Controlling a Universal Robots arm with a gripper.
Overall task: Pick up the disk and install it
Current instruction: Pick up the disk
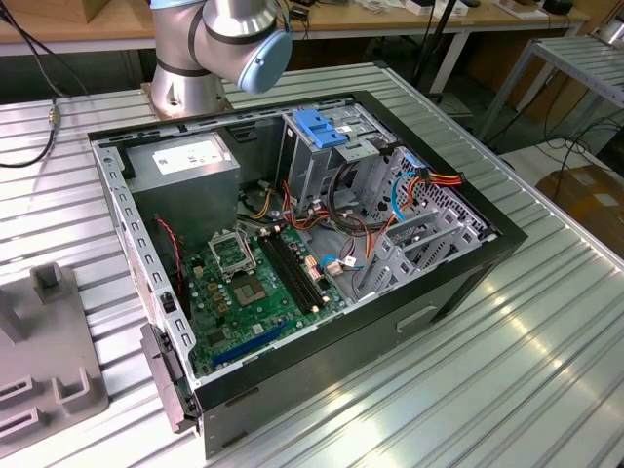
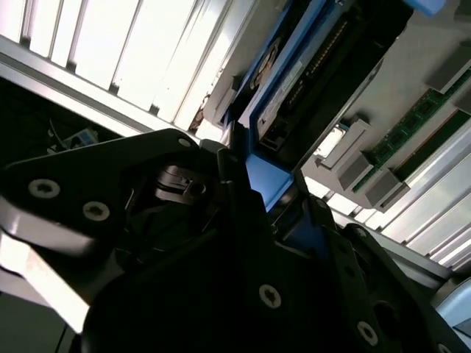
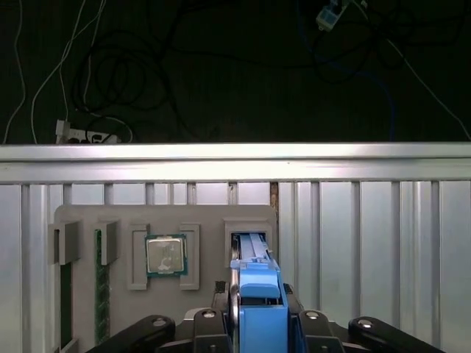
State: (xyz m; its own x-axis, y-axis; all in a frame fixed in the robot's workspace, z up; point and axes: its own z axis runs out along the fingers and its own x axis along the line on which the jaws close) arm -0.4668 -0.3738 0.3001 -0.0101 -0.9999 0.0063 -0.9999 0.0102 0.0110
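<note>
The disk [image 3: 257, 283] stands on edge in a slot of a grey parts tray [image 3: 210, 220], its bright blue rail facing the camera. In both wrist views my gripper [image 3: 257, 312] sits over that end with its dark fingers [image 3: 234, 309] pressed against both sides of the blue rail. In the second wrist view the disk [image 2: 309, 66] stretches away from the gripper [image 2: 268, 184], dark body and label showing inside the blue frame. The disk still rests in its slot.
The same tray holds a processor chip [image 3: 165, 255] and a green memory stick [image 3: 98, 287], near the slatted table's edge [image 3: 235, 158]. In the exterior view the open computer case [image 1: 458, 283] lies on the table with its drive cage and blue latch [image 1: 322, 127]; another grey fixture [image 1: 49, 370] lies at that view's left.
</note>
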